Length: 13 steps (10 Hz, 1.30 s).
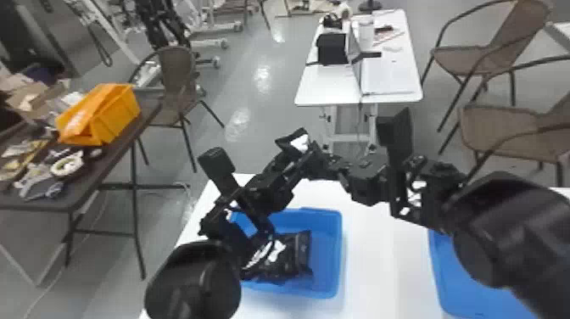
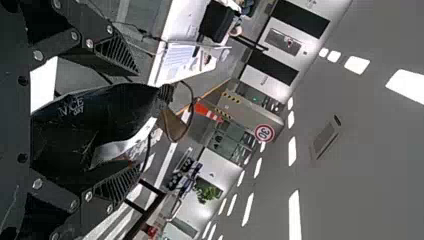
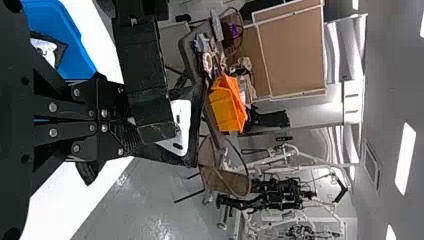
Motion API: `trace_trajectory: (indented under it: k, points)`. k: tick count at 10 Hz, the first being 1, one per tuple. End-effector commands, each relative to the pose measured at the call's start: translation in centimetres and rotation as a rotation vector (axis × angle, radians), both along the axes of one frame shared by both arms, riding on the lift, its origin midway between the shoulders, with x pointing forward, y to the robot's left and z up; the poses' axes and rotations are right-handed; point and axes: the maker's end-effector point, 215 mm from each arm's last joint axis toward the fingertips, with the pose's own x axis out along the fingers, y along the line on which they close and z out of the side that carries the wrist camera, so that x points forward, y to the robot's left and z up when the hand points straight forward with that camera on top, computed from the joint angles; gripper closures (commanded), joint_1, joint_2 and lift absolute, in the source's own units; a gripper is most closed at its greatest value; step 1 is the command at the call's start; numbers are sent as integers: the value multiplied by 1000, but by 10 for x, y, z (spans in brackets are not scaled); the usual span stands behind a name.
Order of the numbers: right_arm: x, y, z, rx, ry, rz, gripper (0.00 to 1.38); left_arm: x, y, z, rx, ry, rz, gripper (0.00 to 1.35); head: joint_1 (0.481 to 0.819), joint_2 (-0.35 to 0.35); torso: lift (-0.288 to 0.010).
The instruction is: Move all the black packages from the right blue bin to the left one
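1. Looks like a mid-air handover, R arm (image 1: 509,225) to L arm (image 1: 193,280), above the far side of L bin (image 1: 333,254).
2. Have black pkg (image 2: 75,130) up in the gap btwn spread fingers of L gripper (image 2: 138,121), reaching back toward the palm; can't tell how firmly touched, if at all.
3. Seems pinched at one end by R gripper (image 3: 125,132), w/ fingers pressed together.
4. Close L fingers on pkg next, confirm hold, then open R & back off. Don't release R early, or risk a drop onto rim or worktop (image 1: 369,254).
5. Afterwards turn L wrist down & lower into L bin, onto or beside the pile of pkgs (image 1: 297,250) lying there.
6. Watch the tight spot: grippers v. near each other, so pull R straight back, w/ no sideways swing.
7. Mind L bin's far rim, just below L arm, plus worktop's far & L edges, both near that bin.
8. Use the bare strip of white worktop btwn L bin & R bin (image 1: 449,271) for R's retreat; also open air over the floor (image 1: 258,123) past the far edge.
9. Can't judge R bin's contents, w/ R arm across much of it; check before calling it done.
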Motion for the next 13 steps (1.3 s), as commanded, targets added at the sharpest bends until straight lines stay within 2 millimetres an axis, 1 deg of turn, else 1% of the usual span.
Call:
trace_trajectory:
  k: [1, 4, 7, 10, 11, 12, 13]
  points:
    - [1, 0, 1, 1, -4, -1, 1151, -2, -1, 7, -22, -26, 7, 1219, 673, 238, 0]
    - [1, -1, 0, -1, -3, -2, 1151, -5, 6, 7, -60, -35, 50, 1219, 670, 240, 0]
    - [2, -1, 1, 2, -7, -1, 1136, -7, 3, 12, -62, -55, 53, 1219, 669, 242, 0]
    - [2, 0, 4, 7, -19, 2, 1119, -7, 6, 15, -65, -69, 65, 1219, 667, 242, 0]
    - [2, -1, 4, 12, -25, 2, 995, -8, 9, 14, -63, -74, 74, 1219, 666, 243, 0]
    - [4, -5, 9, 23, -53, 3, 562, -9, 16, 13, -62, -73, 88, 1219, 664, 245, 0]
    - [9, -24, 11, 2, -97, -33, 113, -10, 23, 14, -54, -80, 107, 1219, 663, 248, 0]
